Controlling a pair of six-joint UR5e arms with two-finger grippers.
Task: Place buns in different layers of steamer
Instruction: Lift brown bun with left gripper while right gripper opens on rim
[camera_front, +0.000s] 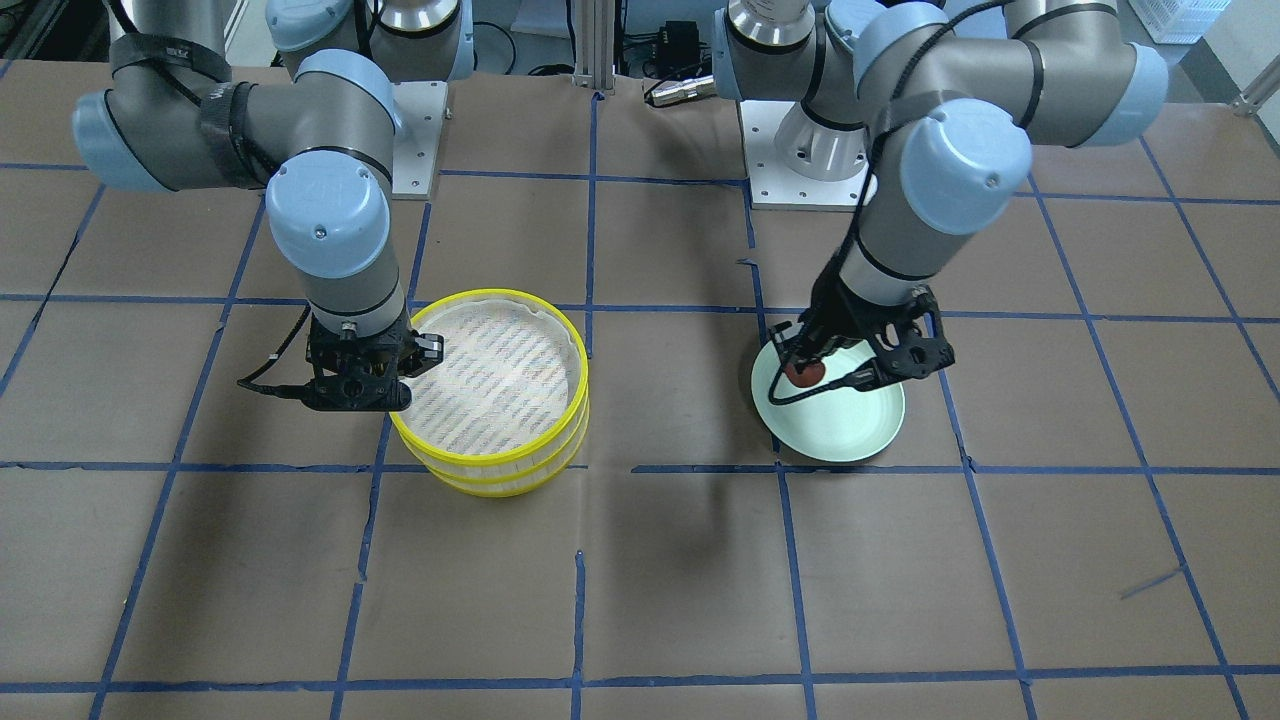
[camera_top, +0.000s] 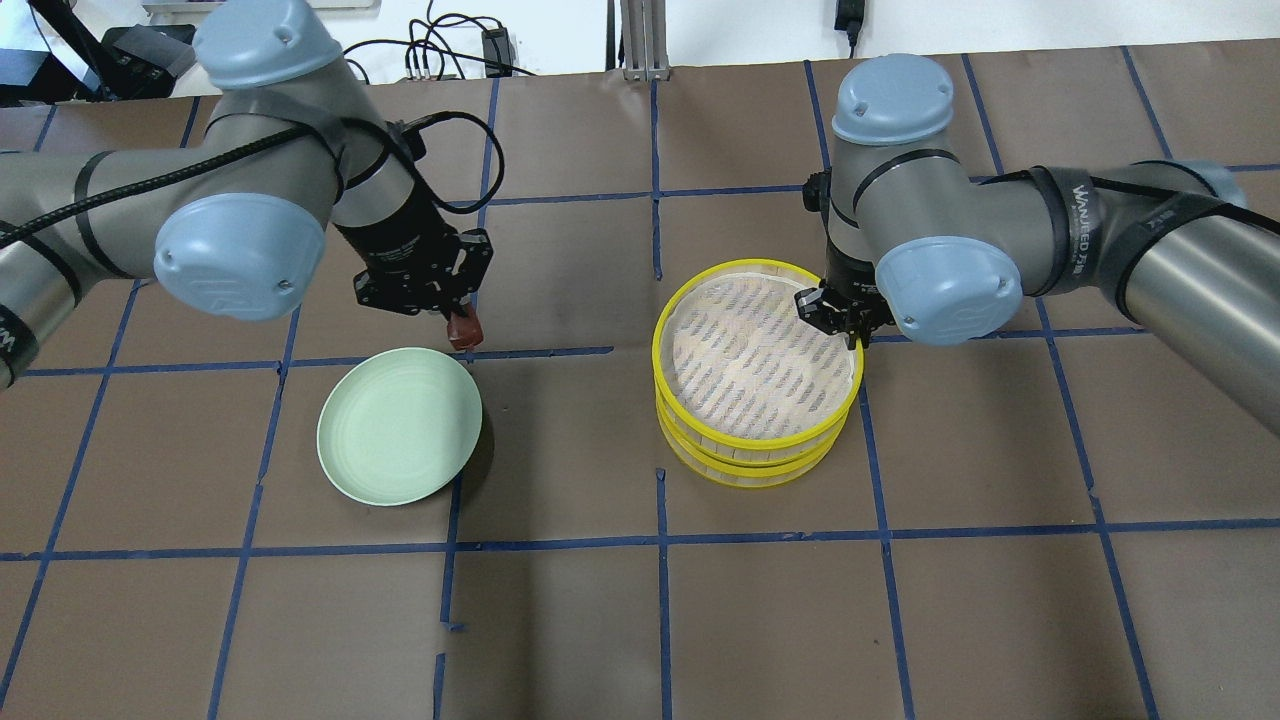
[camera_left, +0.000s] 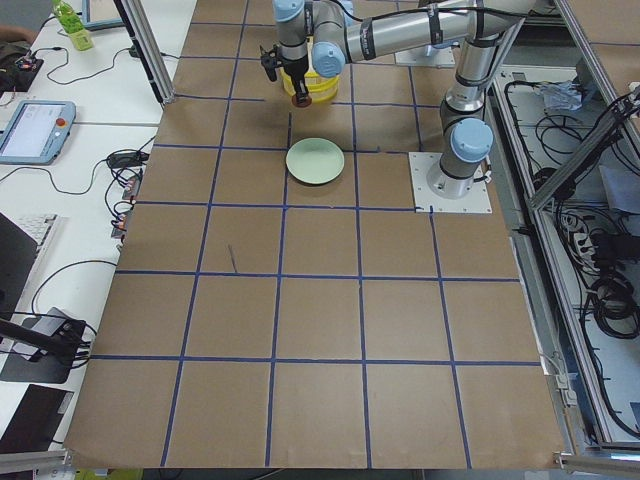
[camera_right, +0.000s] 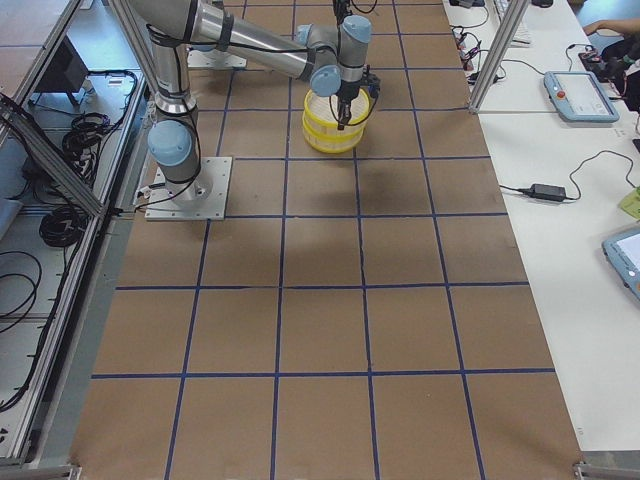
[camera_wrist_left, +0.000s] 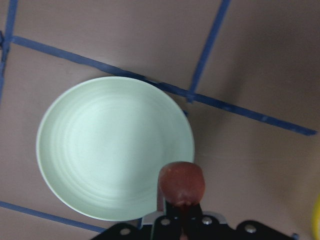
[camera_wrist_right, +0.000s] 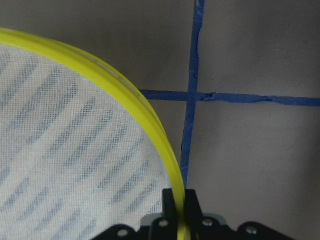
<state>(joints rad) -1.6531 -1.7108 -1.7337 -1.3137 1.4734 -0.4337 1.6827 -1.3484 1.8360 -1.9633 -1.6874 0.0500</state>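
My left gripper (camera_top: 460, 318) is shut on the dark reddish-brown bun (camera_top: 464, 332) and holds it in the air by the pale green plate's edge. The bun also shows in the left wrist view (camera_wrist_left: 182, 182) and the front view (camera_front: 803, 372). The plate (camera_top: 398, 428) is bare. The two-tier steamer (camera_top: 757, 440) has yellow rims and a striped liner, and its top tier holds nothing. My right gripper (camera_top: 846, 324) is shut on the top tier's yellow rim (camera_wrist_right: 125, 90), with the rim running between its fingers. The white bun is not in view.
Brown paper with blue tape lines covers the table. The plate (camera_front: 850, 425) and the steamer (camera_front: 500, 470) stand about one grid square apart. Both arm bases stand at the robot's edge of the table.
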